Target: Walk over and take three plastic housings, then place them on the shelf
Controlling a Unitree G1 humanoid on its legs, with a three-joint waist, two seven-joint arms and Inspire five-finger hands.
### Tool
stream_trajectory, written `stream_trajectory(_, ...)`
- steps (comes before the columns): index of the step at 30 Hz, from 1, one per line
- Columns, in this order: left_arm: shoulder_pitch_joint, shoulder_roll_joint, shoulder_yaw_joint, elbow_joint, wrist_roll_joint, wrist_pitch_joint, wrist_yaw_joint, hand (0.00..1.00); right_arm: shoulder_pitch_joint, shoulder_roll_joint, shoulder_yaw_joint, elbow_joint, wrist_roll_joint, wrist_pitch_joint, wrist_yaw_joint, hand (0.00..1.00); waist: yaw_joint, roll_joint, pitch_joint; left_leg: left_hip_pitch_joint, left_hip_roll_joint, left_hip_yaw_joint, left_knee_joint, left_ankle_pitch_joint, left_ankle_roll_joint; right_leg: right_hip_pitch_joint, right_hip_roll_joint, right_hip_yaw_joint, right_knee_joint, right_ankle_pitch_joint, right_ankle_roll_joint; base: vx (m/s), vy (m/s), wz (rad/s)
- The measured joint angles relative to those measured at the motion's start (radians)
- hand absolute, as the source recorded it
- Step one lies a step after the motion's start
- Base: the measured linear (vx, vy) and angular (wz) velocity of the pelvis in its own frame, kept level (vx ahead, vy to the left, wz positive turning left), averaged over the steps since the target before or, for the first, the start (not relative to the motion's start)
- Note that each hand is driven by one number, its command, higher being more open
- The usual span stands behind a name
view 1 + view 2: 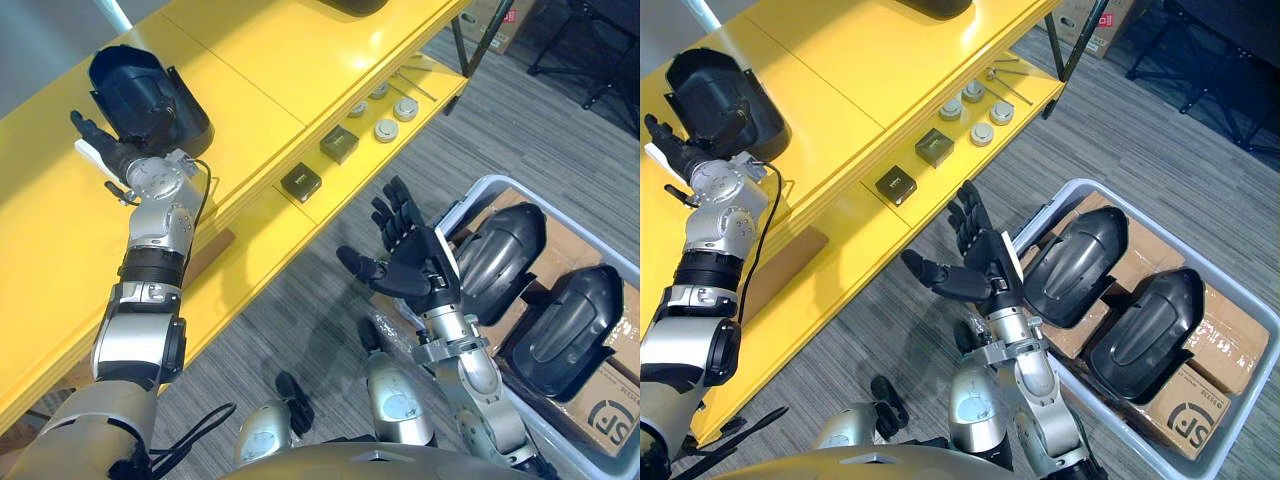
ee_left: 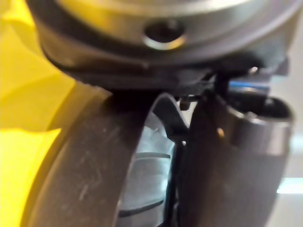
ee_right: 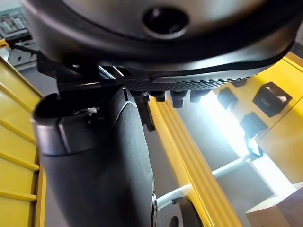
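Housing: in the left eye view, one black housing [image 1: 150,95] lay at the upper left on the top board of the yellow shelf [image 1: 300,60], hollow side showing. It sat in from the edge, likely so it would not slip off.
Left hand: the left hand [image 1: 105,145] sat against that housing's lower left side. It only rested there and did not grip the rim.
Right hand: in the right eye view, the right hand [image 1: 975,262] hung at centre frame, palm facing the shelf, fingers straight and spread, holding nothing. It looked free for the next pick.
Bin: a grey bin [image 1: 1080,186] at the right held two housings [image 1: 1075,265], domed side up, side by side on cardboard boxes [image 1: 1190,410]. By my judgement these two were yet to be moved.
Ledge: small black boxes [image 1: 898,184] and round discs [image 1: 983,133] lined the shelf's lower ledge.
Floor: grey carpet [image 1: 870,310] ran between shelf and bin.
Left wrist view: the housing's curved wall lay close beside the thumb, but the hand did not grip it.
Right wrist view: nothing lay between thumb and fingers, and yellow shelf rails ran beyond.
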Motion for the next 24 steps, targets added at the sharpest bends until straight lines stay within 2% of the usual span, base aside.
stream_trajectory(4,0.010,0.000,0.023,-0.033,-0.048,-0.019,-0.113,1.00,0.011,0.001,-0.001,-0.018,-0.007,-0.001,0.006,1.00,0.006,0.012,0.005,0.007,-0.002,-0.013,-0.013,0.011,-0.001,0.009,0.000,-0.014,0.000,0.000,0.000,-0.05,-0.021,0.11)
stream_trajectory(9,0.096,0.007,0.005,-0.320,-0.119,-0.056,-0.273,1.00,-0.042,-0.013,-0.034,-0.029,-0.082,-0.010,0.040,1.00,0.023,0.016,0.002,0.027,-0.003,-0.044,-0.032,0.026,-0.004,0.038,-0.001,-0.059,0.000,-0.001,-0.001,-0.05,-0.025,0.15)
stream_trajectory(11,0.121,0.007,-0.001,-0.418,-0.119,-0.060,-0.320,1.00,-0.095,-0.035,-0.049,-0.034,-0.093,-0.020,0.036,1.00,0.035,0.026,-0.005,0.031,-0.004,-0.054,-0.032,0.026,-0.003,0.047,-0.003,-0.083,0.000,-0.001,-0.002,-0.07,-0.015,0.15)
stream_trajectory(13,0.165,0.007,-0.001,-0.525,-0.114,-0.064,-0.370,1.00,-0.186,-0.074,-0.082,-0.050,-0.150,-0.024,0.013,1.00,0.052,0.058,-0.028,0.029,-0.015,-0.079,-0.037,0.033,0.002,0.065,-0.015,-0.114,-0.010,-0.001,-0.002,-0.05,-0.002,0.28)
stream_trajectory(14,0.170,0.007,-0.001,-0.532,-0.114,-0.064,-0.373,1.00,-0.197,-0.078,-0.085,-0.050,-0.154,-0.024,0.010,1.00,0.055,0.063,-0.032,0.029,-0.016,-0.083,-0.039,0.034,0.002,0.067,-0.016,-0.117,-0.012,-0.001,-0.002,-0.04,0.000,0.29)
stream_trajectory(15,0.188,0.008,0.002,-0.548,-0.085,-0.061,-0.370,1.00,-0.235,-0.090,-0.092,-0.050,-0.157,-0.023,-0.002,1.00,0.069,0.078,-0.049,0.031,-0.019,-0.092,-0.048,0.040,0.002,0.072,-0.017,-0.127,-0.015,-0.001,-0.002,-0.04,-0.011,0.23)
stream_trajectory(17,0.207,0.008,0.009,-0.549,0.063,-0.044,-0.334,1.00,-0.282,-0.101,-0.098,-0.050,-0.157,-0.023,-0.016,1.00,0.092,0.091,-0.073,0.032,-0.018,-0.108,-0.055,0.047,0.000,0.080,-0.016,-0.146,-0.016,-0.001,-0.002,-0.05,-0.023,0.25)
stream_trajectory(19,0.241,0.013,0.067,-0.549,0.225,-0.032,-0.315,1.00,-0.325,-0.119,-0.106,-0.050,-0.110,-0.013,0.003,1.00,0.117,0.089,-0.103,0.032,-0.018,-0.129,-0.070,0.062,-0.003,0.086,-0.015,-0.171,-0.016,-0.001,-0.002,-0.05,-0.039,0.26)
stream_trajectory(22,0.320,0.067,0.110,-0.550,0.322,-0.030,-0.280,1.00,-0.346,-0.121,-0.112,-0.039,-0.068,0.037,0.023,1.00,0.143,0.071,-0.130,0.037,-0.019,-0.161,-0.084,0.077,-0.006,0.104,-0.016,-0.208,-0.018,-0.005,-0.006,-0.06,-0.028,0.30)
stream_trajectory(24,0.372,0.072,0.132,-0.559,0.319,-0.036,-0.268,1.00,-0.369,-0.117,-0.107,0.008,-0.079,0.072,0.022,1.00,0.163,0.054,-0.145,0.038,-0.020,-0.180,-0.088,0.082,-0.006,0.116,-0.017,-0.230,-0.018,-0.008,-0.010,-0.06,-0.013,0.26)
